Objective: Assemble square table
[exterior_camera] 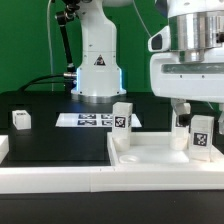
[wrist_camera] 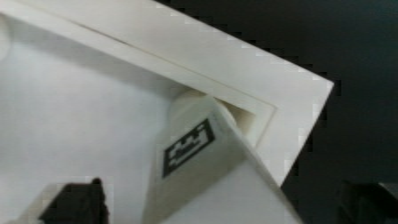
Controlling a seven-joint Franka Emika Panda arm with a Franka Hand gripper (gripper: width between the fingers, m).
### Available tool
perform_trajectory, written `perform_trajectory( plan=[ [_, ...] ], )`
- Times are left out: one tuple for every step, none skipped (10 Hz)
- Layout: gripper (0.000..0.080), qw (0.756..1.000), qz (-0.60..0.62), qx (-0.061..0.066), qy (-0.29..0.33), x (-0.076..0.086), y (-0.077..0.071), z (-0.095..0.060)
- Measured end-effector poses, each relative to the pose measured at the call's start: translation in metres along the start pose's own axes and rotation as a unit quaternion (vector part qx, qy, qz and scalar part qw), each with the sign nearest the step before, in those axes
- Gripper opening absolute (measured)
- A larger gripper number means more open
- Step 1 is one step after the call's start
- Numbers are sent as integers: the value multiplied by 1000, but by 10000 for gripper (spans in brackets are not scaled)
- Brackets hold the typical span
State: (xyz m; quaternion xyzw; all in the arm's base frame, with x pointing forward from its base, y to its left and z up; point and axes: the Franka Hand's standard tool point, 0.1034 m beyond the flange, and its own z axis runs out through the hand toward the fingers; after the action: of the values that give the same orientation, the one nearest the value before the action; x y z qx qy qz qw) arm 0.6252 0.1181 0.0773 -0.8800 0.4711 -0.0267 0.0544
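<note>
On the square tabletop, exterior view's right, the gripper straddles an upright leg, jaws spread and gripping nothing; rising askew, a finger could clip and tilt it.

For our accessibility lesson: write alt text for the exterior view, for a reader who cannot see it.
The open gripper hangs over a tagged leg standing on the white tabletop. A second leg stands on it too; a third leg sits apart on the black table.
</note>
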Motion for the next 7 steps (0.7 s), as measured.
perform_trajectory(
  plan=[
    [648, 999, -41, -6, 2, 0, 0, 0],
    [648, 995, -101, -7, 5, 3, -1, -2],
    [648, 990, -139, -7, 6, 5, -1, -2],
    [648, 987, -162, -8, 7, 6, -1, -2],
    [648, 980, -201, -11, 9, 5, -1, -2],
    [648, 971, -237, -16, 12, 5, -1, -2],
    [648, 965, -262, -20, 14, 4, -1, -2]
  ],
)
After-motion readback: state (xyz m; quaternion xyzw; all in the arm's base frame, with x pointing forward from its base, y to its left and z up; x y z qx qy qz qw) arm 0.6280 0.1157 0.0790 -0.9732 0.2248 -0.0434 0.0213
